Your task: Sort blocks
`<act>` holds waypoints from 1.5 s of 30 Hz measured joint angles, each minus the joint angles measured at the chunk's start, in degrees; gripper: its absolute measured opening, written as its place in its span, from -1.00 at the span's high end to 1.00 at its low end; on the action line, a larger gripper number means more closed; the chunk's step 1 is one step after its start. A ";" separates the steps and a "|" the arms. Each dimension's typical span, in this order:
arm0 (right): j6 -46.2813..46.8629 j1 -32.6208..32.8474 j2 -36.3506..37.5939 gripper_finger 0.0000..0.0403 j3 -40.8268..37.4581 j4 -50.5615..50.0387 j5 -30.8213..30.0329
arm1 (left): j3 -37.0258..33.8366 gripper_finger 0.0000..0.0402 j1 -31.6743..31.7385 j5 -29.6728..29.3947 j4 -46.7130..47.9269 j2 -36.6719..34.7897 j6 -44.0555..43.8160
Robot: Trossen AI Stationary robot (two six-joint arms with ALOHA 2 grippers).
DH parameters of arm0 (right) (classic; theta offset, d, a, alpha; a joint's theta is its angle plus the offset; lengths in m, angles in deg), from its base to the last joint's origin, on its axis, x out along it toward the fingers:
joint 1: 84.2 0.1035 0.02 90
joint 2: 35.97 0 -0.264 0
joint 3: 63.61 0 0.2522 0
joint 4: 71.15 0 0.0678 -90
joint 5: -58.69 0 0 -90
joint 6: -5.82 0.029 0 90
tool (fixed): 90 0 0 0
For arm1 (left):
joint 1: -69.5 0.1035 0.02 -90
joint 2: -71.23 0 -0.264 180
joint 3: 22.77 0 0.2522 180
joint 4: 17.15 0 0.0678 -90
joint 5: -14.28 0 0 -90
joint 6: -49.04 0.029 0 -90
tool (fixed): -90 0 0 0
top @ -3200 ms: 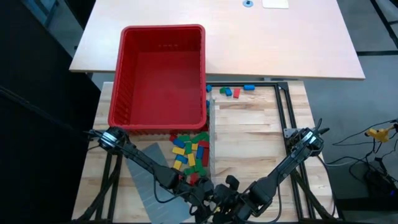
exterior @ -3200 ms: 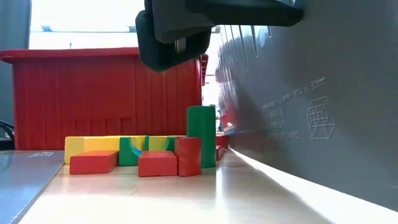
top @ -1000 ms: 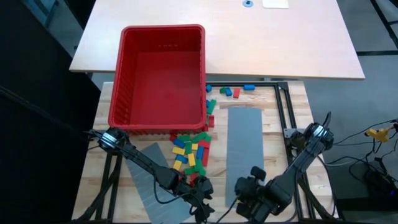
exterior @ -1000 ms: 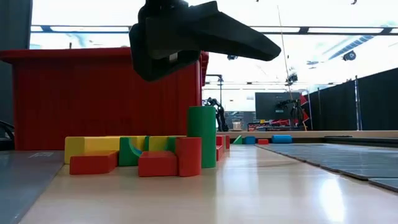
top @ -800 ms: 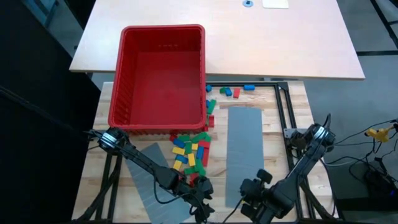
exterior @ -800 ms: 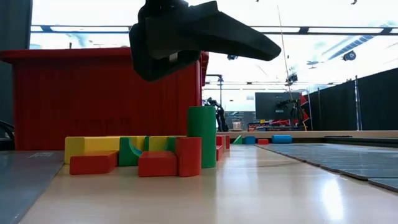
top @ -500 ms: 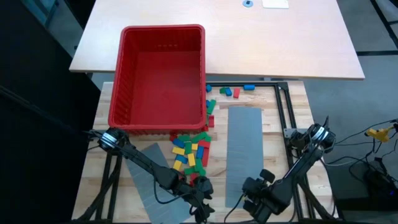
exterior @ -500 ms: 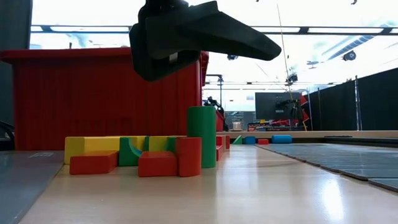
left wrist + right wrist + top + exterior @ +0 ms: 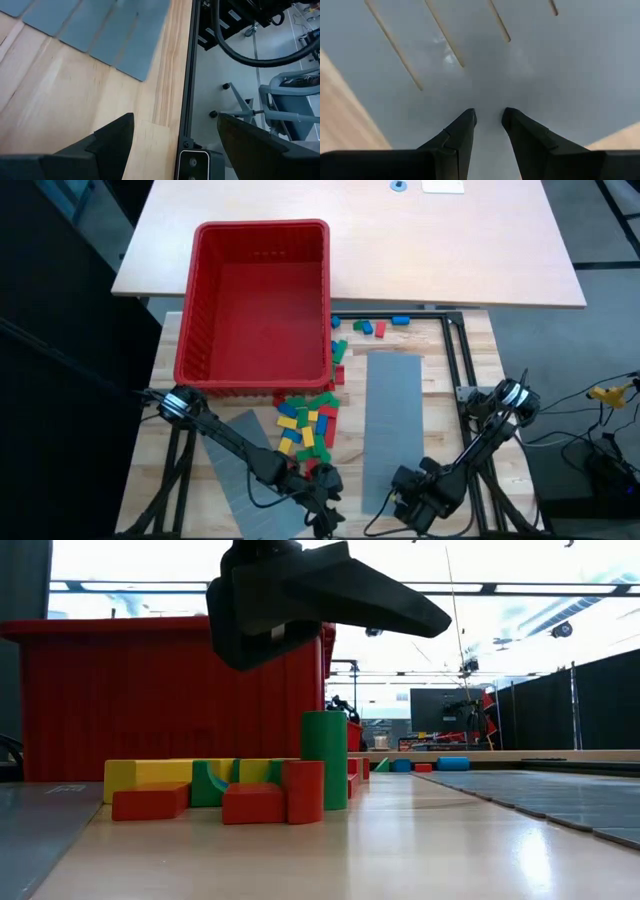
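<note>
Nearly together at the right gripper (image 9: 487, 112), with only a narrow gap between the fingertips and nothing clamped. Pulled back toward the table's near edge in the high view (image 9: 408, 502), farther than half a second ago, and hovering over the near end of the grey panel (image 9: 390, 420). No longer standing that panel on edge as a wall beside the pile, as three seconds ago; now laid flat on the wood, to the right of the blocks (image 9: 308, 425) and apart from them.

Spread wide at the left gripper (image 9: 175, 117), empty too, parked low by the near edge (image 9: 320, 498) just in front of the pile, unchanged through the last second. Beside its arm, a second grey panel (image 9: 235, 448), flat and slanted.

Outward from there: main heap of red, green, blue and yellow bricks lying unmoved against the front of the red bin (image 9: 200, 300), seen level across the table as a low cluster with one green piece upright (image 9: 324, 755). A few strays (image 9: 370, 328) farther back, right of the bin. Nothing inside the bin.

Judging from this: panel placement finished, surface for sorting laid out, no block yet lifted; sorting proper seemingly about to begin.
</note>
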 joint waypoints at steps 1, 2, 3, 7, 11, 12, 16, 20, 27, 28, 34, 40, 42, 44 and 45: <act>0.84 0.01 0.05 0.47 -0.57 2.33 0.44 | 0.00 -0.37 0.00 0.00 0.14 0.00 0.02; 1.45 0.09 0.10 0.48 -1.21 4.82 0.63 | 0.00 -0.37 0.00 0.00 0.35 0.00 0.02; 2.15 0.11 0.11 0.49 -1.70 6.86 0.79 | 0.00 -0.37 0.00 0.02 0.50 0.00 0.01; 2.68 0.30 0.03 0.53 -1.97 10.16 1.04 | 0.00 -0.37 0.00 0.02 0.65 0.01 0.14; 2.66 0.76 -0.24 0.56 -1.09 10.94 1.42 | 0.00 -0.37 0.00 0.02 0.83 0.01 0.17; 2.66 1.00 -0.26 0.57 -0.92 11.36 1.69 | 0.00 -0.37 0.00 0.03 0.84 0.02 0.17; 2.49 2.44 -0.32 0.60 -0.37 13.33 3.62 | 0.00 -0.37 0.00 0.04 0.89 0.02 0.19; 3.75 3.82 -0.24 0.61 -0.36 14.58 3.96 | 0.00 -0.37 0.00 0.04 1.25 0.02 0.44; -2.81 4.56 0.44 0.53 5.56 14.93 1.52 | 0.00 -0.37 0.00 0.09 1.67 0.02 0.72; -4.07 4.50 0.28 0.51 6.65 14.74 1.34 | 0.00 -0.37 0.00 0.09 1.74 0.02 0.73; -8.67 4.50 -3.01 0.42 12.30 12.36 0.21 | 0.00 -0.37 0.00 0.11 2.04 0.02 1.26; -11.37 4.48 -6.24 0.20 16.10 12.42 1.81 | 0.00 -0.37 0.00 0.22 2.16 0.02 1.26; -11.84 4.48 -6.89 0.10 16.72 11.59 2.36 | 0.00 -0.37 0.00 0.20 2.24 0.02 1.26; -12.45 4.48 -7.03 0.00 17.18 10.46 2.84 | 0.00 -0.37 0.00 0.20 2.35 0.02 1.26; -12.94 4.48 -7.08 -0.06 17.54 9.69 2.88 | 0.00 -0.37 0.00 0.20 2.36 0.02 1.26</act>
